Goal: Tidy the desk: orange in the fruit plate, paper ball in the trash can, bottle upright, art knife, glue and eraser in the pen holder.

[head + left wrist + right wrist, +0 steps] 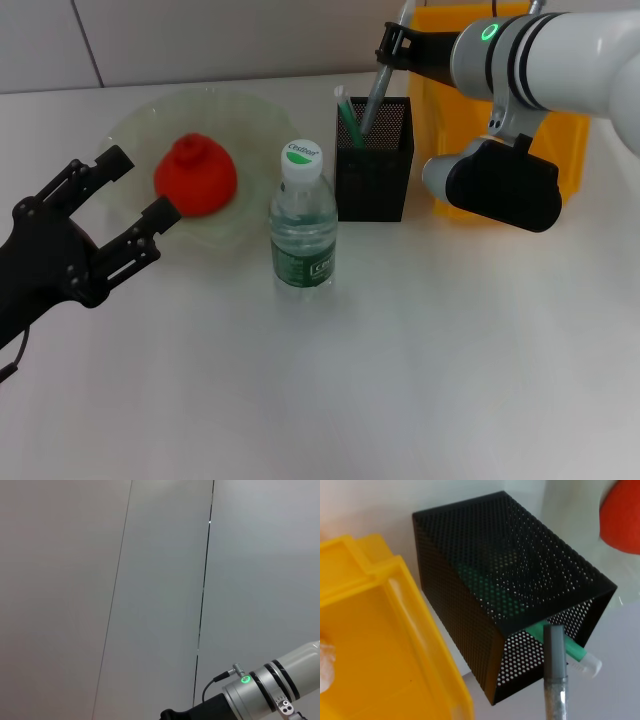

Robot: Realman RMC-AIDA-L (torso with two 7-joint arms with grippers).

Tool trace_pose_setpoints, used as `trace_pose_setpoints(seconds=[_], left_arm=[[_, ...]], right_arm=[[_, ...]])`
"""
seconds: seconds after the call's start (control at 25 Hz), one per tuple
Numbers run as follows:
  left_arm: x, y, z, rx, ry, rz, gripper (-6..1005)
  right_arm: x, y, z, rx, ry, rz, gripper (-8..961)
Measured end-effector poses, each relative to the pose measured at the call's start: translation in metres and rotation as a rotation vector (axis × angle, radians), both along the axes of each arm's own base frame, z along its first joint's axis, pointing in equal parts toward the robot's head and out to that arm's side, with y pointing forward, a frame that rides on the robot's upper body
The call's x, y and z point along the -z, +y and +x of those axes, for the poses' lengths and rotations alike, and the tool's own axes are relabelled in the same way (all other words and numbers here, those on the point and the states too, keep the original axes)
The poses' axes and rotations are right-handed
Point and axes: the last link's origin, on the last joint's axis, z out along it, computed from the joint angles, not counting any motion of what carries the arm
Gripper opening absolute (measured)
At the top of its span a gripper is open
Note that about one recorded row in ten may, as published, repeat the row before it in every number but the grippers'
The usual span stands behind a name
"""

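One pale white surface (420,380) backs onto grey wall panels. Red-orange ribbed orange (196,176) sits in the scalloped green fruit plate (135,125); the black mesh pen holder (374,160) holds a green stick and a grey pen that the right tool (392,47) grips; left tool (125,205) spread, empty.

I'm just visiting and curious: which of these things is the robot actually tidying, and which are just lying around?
Part of the job: orange in fruit plate, upright bottle, pen holder with a grey stick and green item, trash can.

Just lying about: nothing visible.
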Motion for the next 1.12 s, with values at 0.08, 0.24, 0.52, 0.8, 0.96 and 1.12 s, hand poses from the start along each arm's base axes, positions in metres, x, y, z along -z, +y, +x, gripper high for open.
trace_pose_setpoints(seconds=[0.08,0.24,0.52,0.8,0.96,1.12], left_arm=[[0.001,0.001,0.001,0.003,0.000,-0.001,785],[0.001,0.001,0.002,0.006,0.000,-0.002,785],[0.001,-0.001,0.001,0.005,-0.003,0.000,785],[0.002,-0.004,0.000,0.008,-0.015,0.008,785],[0.003,-0.004,0.001,0.011,-0.015,0.009,785],[0.002,-0.005,0.000,0.009,-0.017,0.010,784]], right_arm=[[0.001,0.001,-0.001,-0.002,-0.001,-0.001,124],[0.006,0.000,-0.002,-0.008,-0.007,-0.013,125],[0.015,-0.001,-0.006,-0.044,-0.012,-0.023,124],[0.016,0.000,-0.006,-0.050,-0.009,-0.020,125],[0.017,-0.001,-0.004,-0.050,-0.008,-0.018,125],[0.017,-0.002,-0.002,-0.044,-0.010,-0.021,124]])
